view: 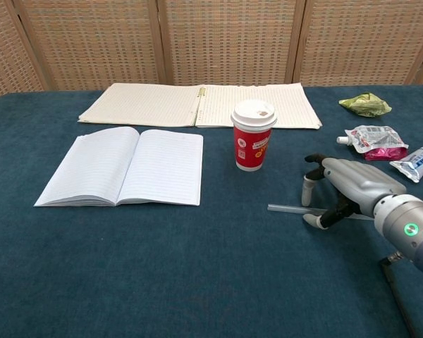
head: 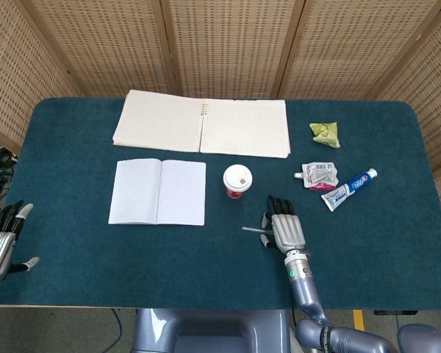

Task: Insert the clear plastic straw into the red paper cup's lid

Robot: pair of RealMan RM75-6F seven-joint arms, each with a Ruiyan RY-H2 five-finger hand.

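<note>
A dark teal counter (head: pixel 95 250) carries everything, backed by woven wicker screens (head: pixel 228 44). Largest on it is a spiral-bound notebook (head: pixel 202 123) lying open at the far side, and nearer, to the left, a smaller lined notebook (head: pixel 158 192) also lies open. The right hand (view: pixel 342 190) arches palm-down over the clear plastic straw (view: pixel 289 209), fingertips reaching to the counter on either side of it; whether they actually pinch the straw cannot be told. The straw lies flat on the counter, its free end poking out to the left of the hand, near the red paper cup (view: pixel 252 135) but apart from it. The cup stands upright with its white lid on, just right of the small notebook. The left hand (head: pixel 1 239) hangs off the counter's left edge, fingers spread and holding nothing. To the right lie a toothpaste tube (head: pixel 349 188), a crumpled foil pouch (head: pixel 320 176) and a green wrapper (head: pixel 325 133).
</note>
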